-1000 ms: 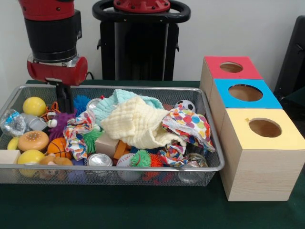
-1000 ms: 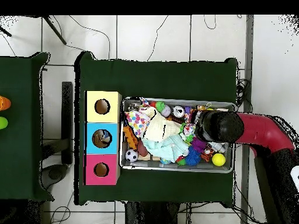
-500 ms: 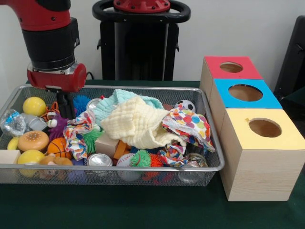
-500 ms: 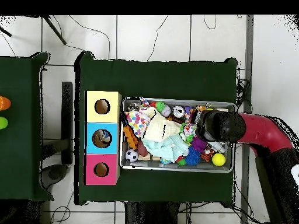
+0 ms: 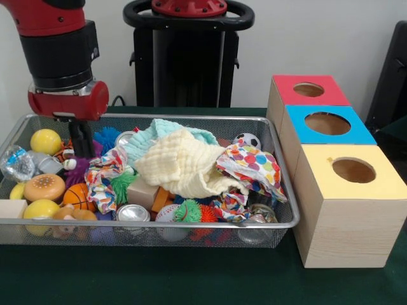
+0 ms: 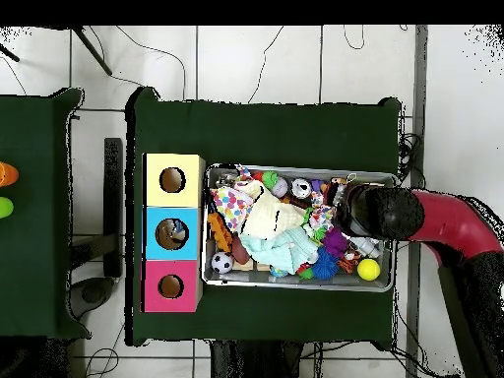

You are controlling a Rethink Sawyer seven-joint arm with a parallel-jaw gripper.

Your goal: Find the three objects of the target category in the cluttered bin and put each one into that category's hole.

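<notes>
Green cloth covers the table (image 5: 191, 279) under my work, with a white wall behind. My gripper (image 5: 81, 141) hangs down into one end of the wire bin (image 5: 280, 171), just above a purple fuzzy toy (image 5: 77, 166). It is closed, though my big red wrist hides it from above. Close beside it sit a yellow ball (image 5: 46, 141), a little basketball (image 5: 76, 195) and a burger toy (image 5: 44, 187). I think balls may be what I am looking for, so I am low at this end. A yellow cloth (image 5: 181, 164) and a spotty cloth (image 5: 254, 166) lie piled in the middle and may hide more things. A small soccer ball (image 5: 247, 140) peeks out at the other end. Just past that end stand three wooden boxes: red box (image 5: 308, 90), blue box (image 5: 327, 124) and yellow box (image 5: 353, 171), each with a round hole on top for dropping things in.
</notes>
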